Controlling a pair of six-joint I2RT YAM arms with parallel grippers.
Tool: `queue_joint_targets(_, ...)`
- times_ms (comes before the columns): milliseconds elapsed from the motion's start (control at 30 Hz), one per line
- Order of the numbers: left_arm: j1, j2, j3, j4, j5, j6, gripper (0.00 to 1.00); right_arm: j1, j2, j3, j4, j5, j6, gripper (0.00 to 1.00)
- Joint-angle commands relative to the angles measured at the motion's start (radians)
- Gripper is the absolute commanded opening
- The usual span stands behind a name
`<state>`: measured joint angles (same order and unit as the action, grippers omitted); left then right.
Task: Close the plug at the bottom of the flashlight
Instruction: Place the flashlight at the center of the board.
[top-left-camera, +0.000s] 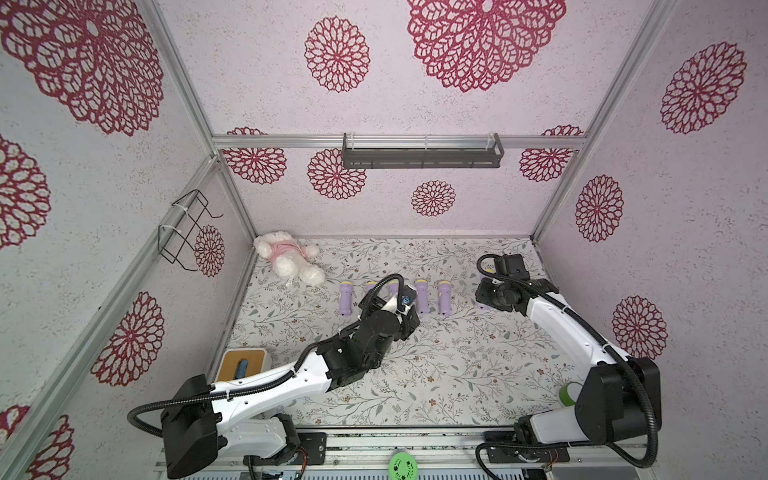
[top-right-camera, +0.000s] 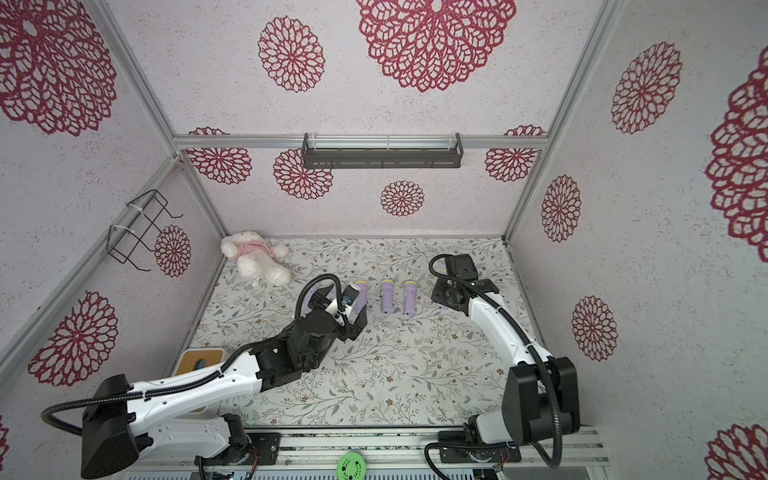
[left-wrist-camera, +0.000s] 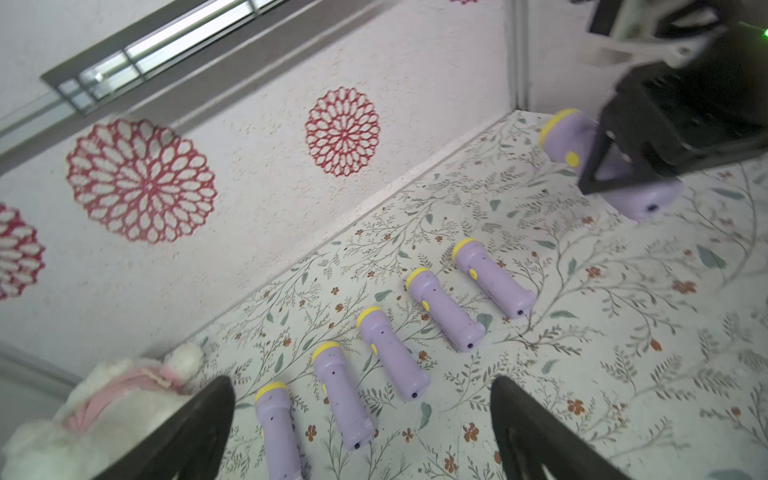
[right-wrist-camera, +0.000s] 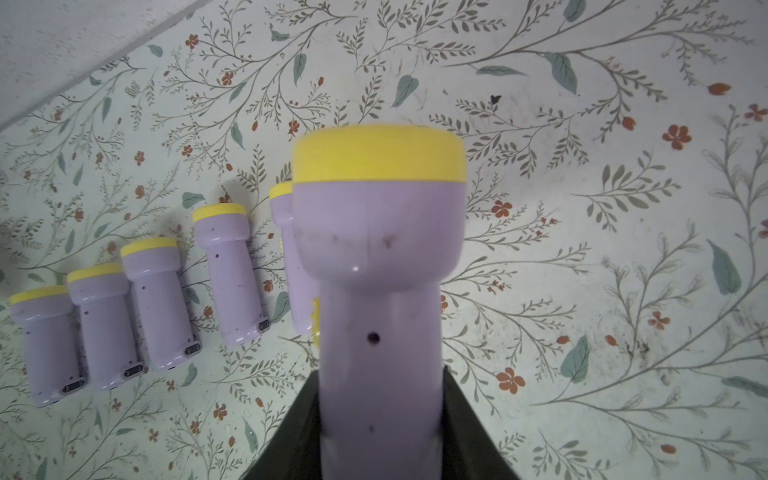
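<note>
Six flashlights (left-wrist-camera: 494, 278) (all purple), one plush toy (top-left-camera: 286, 257).

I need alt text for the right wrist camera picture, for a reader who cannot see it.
The right gripper clamps the handle of a purple flashlight with a yellow head, filling the centre. Five more flashlights lie in a row beside it on the floral tabletop, one partly hidden behind it.

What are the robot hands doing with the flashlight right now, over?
Left gripper open, empty, above the row of five flashlights. Right gripper shut on sixth flashlight. Plug state unclear. Nothing blocking.
</note>
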<state>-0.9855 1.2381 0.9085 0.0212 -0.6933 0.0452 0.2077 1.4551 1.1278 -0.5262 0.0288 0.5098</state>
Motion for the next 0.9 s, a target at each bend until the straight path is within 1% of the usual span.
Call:
queue_joint_targets(0, 0.092, -0.068, 0.050, -0.115, -0.010, -0.209, 0.97, -0.025, 0.053, 0.026, 0.040, -0.041, -0.055, 0.00)
queue_joint_targets(67, 0.128, -0.095, 0.047, -0.131, 0.004, -0.245, 0.97, -0.027, 0.093, 0.031, 0.051, -0.040, -0.057, 0.00)
queue_joint_targets(333, 0.178, -0.115, 0.039, -0.136, -0.022, -0.300, 0.97, -0.028, 0.245, 0.097, 0.068, -0.014, -0.088, 0.00)
queue_joint_targets(533, 0.188, -0.122, 0.046, -0.156, -0.052, -0.332, 0.97, -0.028, 0.329, 0.122, 0.094, -0.024, -0.094, 0.00)
queue_joint_targets(667, 0.188, -0.126, 0.045, -0.159, -0.069, -0.335, 0.97, -0.028, 0.372, 0.142, 0.103, -0.006, -0.113, 0.00)
queue_joint_targets(867, 0.188, -0.132, 0.049, -0.165, -0.083, -0.334, 0.97, -0.024, 0.399, 0.137, 0.149, -0.036, -0.122, 0.00)
